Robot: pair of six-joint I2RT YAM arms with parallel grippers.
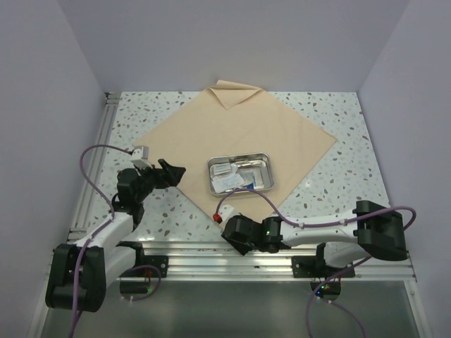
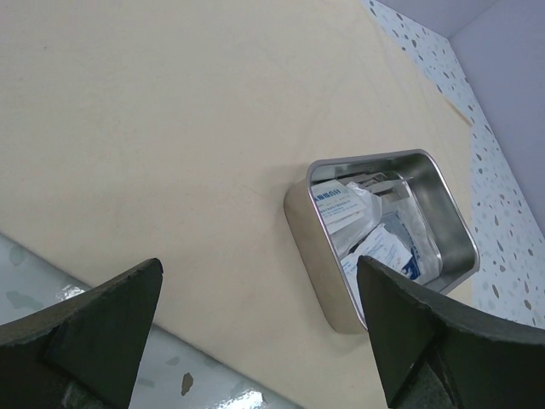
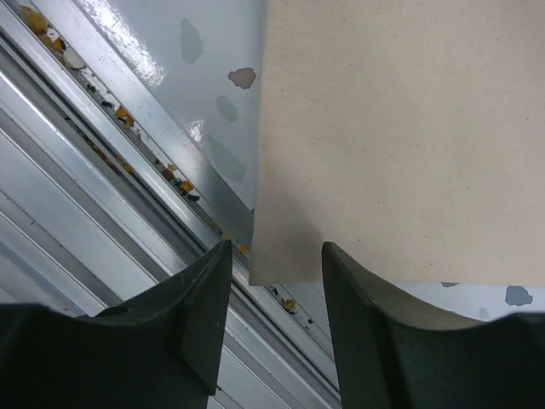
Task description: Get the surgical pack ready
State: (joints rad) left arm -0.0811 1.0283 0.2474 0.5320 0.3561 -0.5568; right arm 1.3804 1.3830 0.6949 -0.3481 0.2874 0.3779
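The beige wrap sheet (image 1: 239, 134) lies spread cornerwise on the desk (image 1: 338, 190), its far corner folded over. The steel tray (image 1: 210, 179) sits on its near half with white sachets (image 1: 229, 183) inside. The right claw (image 3: 274, 251) is half open and closing, and grips nothing yet, a finger either side of the sheet's near corner, right by the desk's metal rail (image 3: 102, 170). The left claw (image 2: 260, 266) hangs wide open, over the sheet's left edge, facing the tray. My worry is that corner. The cloth is thin and flat, so the fingers might close on air or scrape the rail, and a hard tug could drag the sheet and shift the tray.
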